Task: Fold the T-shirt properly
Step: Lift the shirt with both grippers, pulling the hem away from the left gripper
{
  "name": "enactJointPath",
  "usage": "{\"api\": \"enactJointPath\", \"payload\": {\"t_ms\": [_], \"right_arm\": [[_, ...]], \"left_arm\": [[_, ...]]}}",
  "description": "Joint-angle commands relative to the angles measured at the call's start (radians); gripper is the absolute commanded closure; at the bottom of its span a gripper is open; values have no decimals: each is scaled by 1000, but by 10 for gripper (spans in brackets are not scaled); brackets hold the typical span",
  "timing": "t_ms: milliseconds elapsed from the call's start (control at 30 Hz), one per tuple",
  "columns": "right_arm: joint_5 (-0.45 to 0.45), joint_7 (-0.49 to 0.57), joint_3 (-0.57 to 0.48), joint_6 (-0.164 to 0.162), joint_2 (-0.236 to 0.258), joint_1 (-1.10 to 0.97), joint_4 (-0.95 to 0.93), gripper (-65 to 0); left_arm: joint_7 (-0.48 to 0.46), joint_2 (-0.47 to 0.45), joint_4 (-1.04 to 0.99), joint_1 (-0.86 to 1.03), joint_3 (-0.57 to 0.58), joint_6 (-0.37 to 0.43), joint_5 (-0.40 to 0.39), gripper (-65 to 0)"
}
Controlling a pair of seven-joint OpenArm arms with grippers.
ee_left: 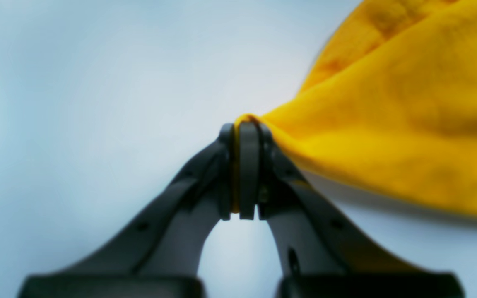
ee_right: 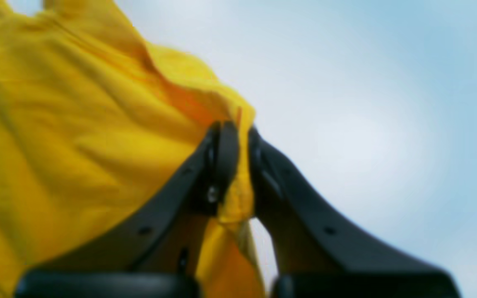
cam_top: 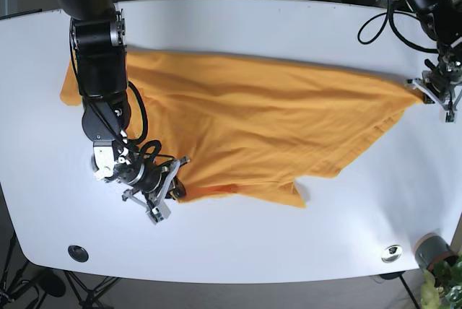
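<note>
An orange-yellow T-shirt (cam_top: 245,118) lies spread across the white table (cam_top: 289,27), stretched between both arms. At the table's right edge my left gripper (cam_top: 426,86) is shut on a corner of the shirt; in the left wrist view the fabric (ee_left: 387,124) pulls away to the right from the closed left gripper (ee_left: 246,124). Near the front left, my right gripper (cam_top: 175,183) is shut on the shirt's lower edge. The right wrist view shows cloth (ee_right: 77,145) pinched between the fingers of the right gripper (ee_right: 238,124) and bunched to the left.
A round black fitting (cam_top: 77,253) sits near the front left table edge and a silver one (cam_top: 392,253) near the front right. A potted plant (cam_top: 440,269) stands off the right corner. Cables (cam_top: 375,24) hang by the back right.
</note>
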Motion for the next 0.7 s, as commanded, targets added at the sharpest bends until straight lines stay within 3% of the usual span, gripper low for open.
{"api": "enactJointPath", "payload": {"t_ms": [0,233,667], "right_arm": [[7,-20,38,-7,13,41,103,0],[5,-138,99,0,39,117,220,0],[8,-167,102,2,86,362,189,0]], "left_arm": [[-25,-10,22,-50,-8,2,34,0],[35,-7,40,-182,1,0,54,0],[152,-11,40,-510,102,8,54,0]]}}
